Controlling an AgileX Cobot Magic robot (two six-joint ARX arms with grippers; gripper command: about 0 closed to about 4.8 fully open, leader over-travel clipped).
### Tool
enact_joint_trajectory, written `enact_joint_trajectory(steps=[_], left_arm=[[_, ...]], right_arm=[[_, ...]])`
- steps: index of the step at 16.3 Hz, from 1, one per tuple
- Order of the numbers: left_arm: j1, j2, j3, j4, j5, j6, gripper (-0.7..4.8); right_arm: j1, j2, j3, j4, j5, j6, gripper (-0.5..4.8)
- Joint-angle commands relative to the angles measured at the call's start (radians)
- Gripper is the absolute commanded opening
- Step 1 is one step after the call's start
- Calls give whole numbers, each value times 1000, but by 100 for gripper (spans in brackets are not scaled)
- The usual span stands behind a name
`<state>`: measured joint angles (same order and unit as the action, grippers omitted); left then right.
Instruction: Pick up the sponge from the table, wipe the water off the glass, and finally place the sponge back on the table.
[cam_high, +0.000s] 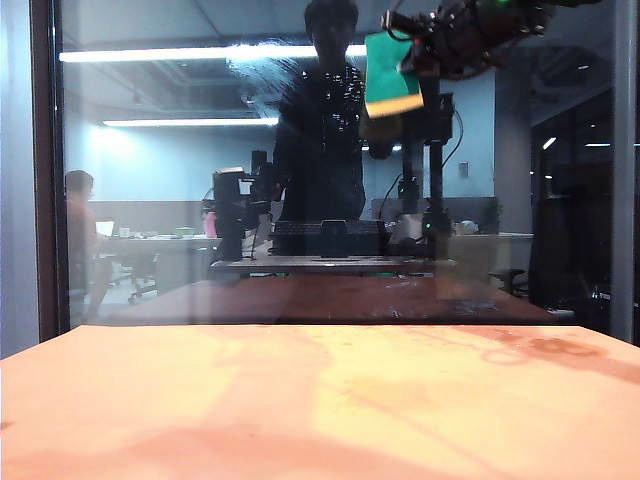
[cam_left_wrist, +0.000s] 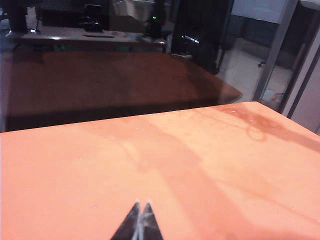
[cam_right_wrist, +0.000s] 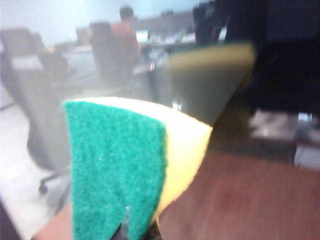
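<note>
High at the right of the exterior view, my right gripper (cam_high: 418, 62) is shut on the sponge (cam_high: 392, 72), its green scouring face and pale yellow foam up at the glass (cam_high: 150, 200). A whitish streaky smear of water (cam_high: 262, 75) lies on the pane to the sponge's left. In the right wrist view the squeezed sponge (cam_right_wrist: 120, 160) fills the foreground, and only the dark tips of the right gripper (cam_right_wrist: 137, 232) show under it. My left gripper (cam_left_wrist: 141, 206) is shut with nothing in it, low over the orange table (cam_left_wrist: 150, 150), and does not show in the exterior view.
The dark frame edge (cam_high: 42, 170) of the pane stands at the left. The orange tabletop (cam_high: 300, 400) runs from the pane to the near edge. Dark ring stains (cam_high: 545, 347) mark its far right corner. A dim mirror image of the sponge (cam_right_wrist: 212, 80) shows in the pane.
</note>
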<state>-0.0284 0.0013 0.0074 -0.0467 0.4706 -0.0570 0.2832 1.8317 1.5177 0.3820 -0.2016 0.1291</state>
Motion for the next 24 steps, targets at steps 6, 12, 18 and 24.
enact_joint_trajectory(steps=[6,12,18,24], left_arm=[[-1,1,2,11,4,4,-6],[-1,1,2,11,4,4,-6],[-1,1,2,11,3,4,-6],[-1,1,2,11,1,4,-6]], right_arm=[[-25,179,347,-158,-2,-11,-7],[-26,235,355,-380,2,-132,-7],[-26,242,357,-415,21,-185,-7],[-26,153,358,-248,27,-171,-7]])
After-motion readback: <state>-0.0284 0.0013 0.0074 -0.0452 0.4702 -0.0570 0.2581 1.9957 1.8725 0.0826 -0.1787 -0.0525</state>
